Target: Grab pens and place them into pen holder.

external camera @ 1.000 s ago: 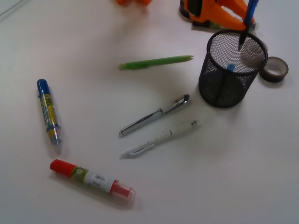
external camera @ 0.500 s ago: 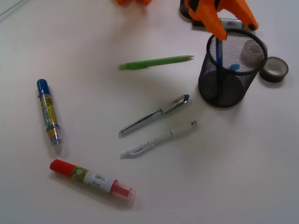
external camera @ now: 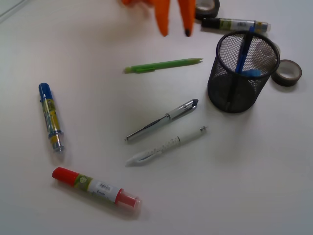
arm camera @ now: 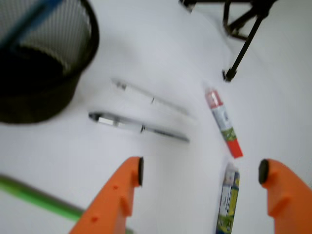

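While the front view catches only the 2 orange fingertips of the gripper (external camera: pixel 174 29) at the top edge, the wrist view shows the gripper (arm camera: pixel 201 171) spread wide with nothing between its jaws.

Front view only: 2 tape rolls, 1 right of the holder (external camera: pixel 287 72), 1 at the top edge (external camera: pixel 207 7); a dark marker (external camera: pixel 234 24) lying behind the holder (external camera: pixel 242 73).
Wrist view only: a black tripod (arm camera: pixel 243 29) standing past the pens.

Holder: black mesh cup, upright, right of centre; blurred at the wrist view's upper left (arm camera: pixel 44 63).
Dark blue pen (external camera: pixel 242 54): inside the holder, steeply tilted, top leaning on the far rim.
Light blue pen (external camera: pixel 252 73): inside the holder, mostly hidden.
Green pen (external camera: pixel 164 65): on the table left of the holder, long axis near horizontal, tip toward the holder.
Silver pen (external camera: pixel 161 120): below the green pen, diagonal, dark end up-right toward the holder.
White pen (external camera: pixel 166 145): just below the silver pen, roughly parallel, apart from it.
Blue-capped marker (external camera: pixel 50 116) and red-capped marker (external camera: pixel 96 187): far left and lower left.
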{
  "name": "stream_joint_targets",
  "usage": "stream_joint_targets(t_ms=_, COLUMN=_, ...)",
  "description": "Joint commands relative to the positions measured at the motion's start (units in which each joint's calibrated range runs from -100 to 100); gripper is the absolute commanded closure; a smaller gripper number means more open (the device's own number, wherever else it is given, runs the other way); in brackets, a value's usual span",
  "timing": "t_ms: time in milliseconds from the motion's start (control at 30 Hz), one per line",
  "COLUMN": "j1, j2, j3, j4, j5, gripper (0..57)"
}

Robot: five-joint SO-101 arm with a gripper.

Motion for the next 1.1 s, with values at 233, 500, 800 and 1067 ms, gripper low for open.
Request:
stream_joint_targets(t_ms=233, j1=5.97, j2=-5.97, j3=9.2, j4=22.0, j5=10.35, gripper=30.2)
stream_joint_targets(t_ms=500, j1=8.81, j2=0.15, j3=9.2, j4=26.11, j5=14.7, gripper=30.2)
stream_joint_targets(t_ms=800, j1=7.69, j2=17.32, j3=-1.76, j4=26.11, j5=16.61, gripper=30.2)
stream_joint_targets(t_ms=1067, j1=7.76, j2=28.54, j3=-8.55, j4=26.2, j5=20.07, gripper=30.2)
